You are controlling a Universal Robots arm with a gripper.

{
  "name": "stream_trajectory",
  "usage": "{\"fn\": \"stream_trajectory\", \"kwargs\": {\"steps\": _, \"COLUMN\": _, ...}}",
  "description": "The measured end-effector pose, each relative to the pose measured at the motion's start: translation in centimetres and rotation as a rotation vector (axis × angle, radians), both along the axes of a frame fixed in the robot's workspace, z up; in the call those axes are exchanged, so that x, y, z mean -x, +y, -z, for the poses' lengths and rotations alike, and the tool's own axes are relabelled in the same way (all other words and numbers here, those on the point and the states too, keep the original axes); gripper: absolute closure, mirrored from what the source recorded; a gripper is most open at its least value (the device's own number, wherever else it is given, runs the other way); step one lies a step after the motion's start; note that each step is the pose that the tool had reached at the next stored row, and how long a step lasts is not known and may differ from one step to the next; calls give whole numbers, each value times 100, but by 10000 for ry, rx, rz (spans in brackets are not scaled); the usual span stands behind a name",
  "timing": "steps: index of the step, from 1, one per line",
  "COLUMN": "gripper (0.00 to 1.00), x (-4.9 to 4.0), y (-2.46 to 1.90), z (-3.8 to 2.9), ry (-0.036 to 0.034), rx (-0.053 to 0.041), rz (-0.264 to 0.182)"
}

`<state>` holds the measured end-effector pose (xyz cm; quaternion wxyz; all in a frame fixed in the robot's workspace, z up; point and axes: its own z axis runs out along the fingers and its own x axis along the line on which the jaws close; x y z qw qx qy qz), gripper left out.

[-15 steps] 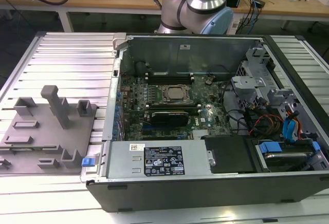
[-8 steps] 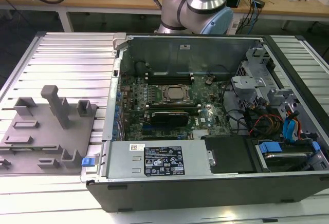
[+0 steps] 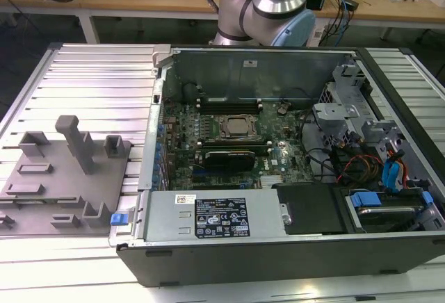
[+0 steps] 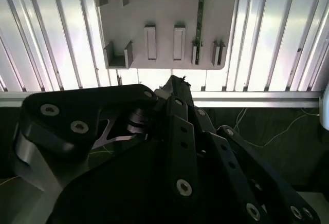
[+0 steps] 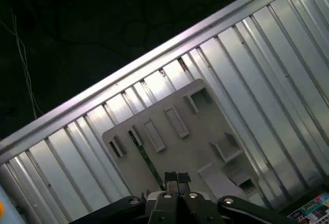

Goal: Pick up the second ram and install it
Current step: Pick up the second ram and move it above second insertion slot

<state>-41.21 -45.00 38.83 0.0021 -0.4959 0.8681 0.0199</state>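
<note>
**Q:** Layout, largest first?

**A:** Ribbed tabletop. On it is the open computer case, with the grey fixture at nine o'clock of it in the exterior view. In the second wrist view, the second ram stands on edge in the fixture's slotted holders, ungrasped.

**Q:** Fingers?

**A:** My fingers look pressed together with nothing between them. They hang over the fixture, clear of the stick.

**Q:** Step?

**A:** Judged: approach for the pick, nothing lifted yet. A grasp calls for spreading my fingers, squaring them across the thin board and descending straight.
</note>
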Motion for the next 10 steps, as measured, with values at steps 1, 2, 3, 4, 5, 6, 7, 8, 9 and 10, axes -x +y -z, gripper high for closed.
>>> {"fn": "stream_trajectory", "kwargs": {"steps": 1, "gripper": 89, "x": 0, "y": 0, "z": 0, "ry": 0, "rx": 30, "rz": -345}}
{"fn": "stream_trajectory", "kwargs": {"steps": 2, "gripper": 89, "x": 1, "y": 0, "z": -1, "ry": 2, "rx": 84, "rz": -657}}
{"fn": "stream_trajectory", "kwargs": {"steps": 3, "gripper": 89, "x": 1, "y": 0, "z": 0, "ry": 2, "rx": 160, "rz": -1007}}
{"fn": "stream_trajectory", "kwargs": {"steps": 4, "gripper": 89, "x": 0, "y": -1, "z": 1, "ry": 0, "rx": 193, "rz": -1258}}
{"fn": "stream_trajectory", "kwargs": {"steps": 5, "gripper": 89, "x": 0, "y": -1, "z": 1, "ry": 0, "rx": 204, "rz": -1402}}
{"fn": "stream_trajectory", "kwargs": {"steps": 6, "gripper": 89, "x": 0, "y": 0, "z": 0, "ry": 0, "rx": 214, "rz": -1539}}
{"fn": "stream_trajectory", "kwargs": {"steps": 7, "gripper": 89, "x": 1, "y": 0, "z": 0, "ry": -1, "rx": 225, "rz": -1762}}
{"fn": "stream_trajectory", "kwargs": {"steps": 8, "gripper": 89, "x": 1, "y": 0, "z": 1, "ry": -3, "rx": 231, "rz": -1914}}
{"fn": "stream_trajectory", "kwargs": {"steps": 9, "gripper": 89, "x": 1, "y": 0, "z": 1, "ry": -4, "rx": 245, "rz": -2171}}
{"fn": "stream_trajectory", "kwargs": {"steps": 10, "gripper": 89, "x": 1, "y": 0, "z": 1, "ry": -5, "rx": 266, "rz": -2425}}
